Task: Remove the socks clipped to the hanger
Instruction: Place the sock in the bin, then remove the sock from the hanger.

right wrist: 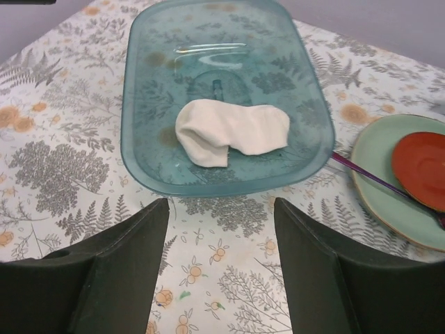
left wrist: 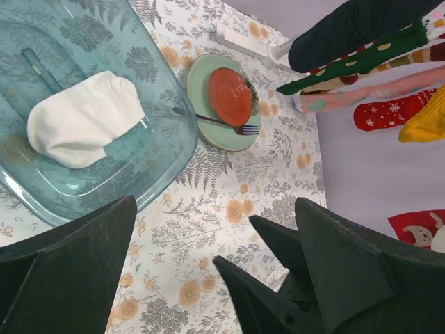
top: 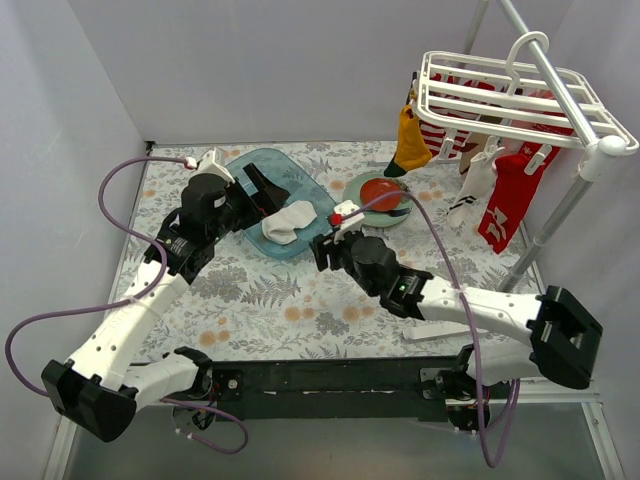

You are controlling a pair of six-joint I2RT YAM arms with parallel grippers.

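The white hanger hangs at the far right on a pole. Socks stay clipped under it: a mustard yellow one, a red-and-white striped one, a white one and a red one. The left wrist view shows navy, pink, red and yellow socks hanging. One white sock lies in the blue tub. My left gripper is open and empty over the tub. My right gripper is open and empty, just in front of the tub.
A green plate with a red disc and a fork sits right of the tub, below the hanger. The metal pole slants down at the right. Grey walls close in the left and back.
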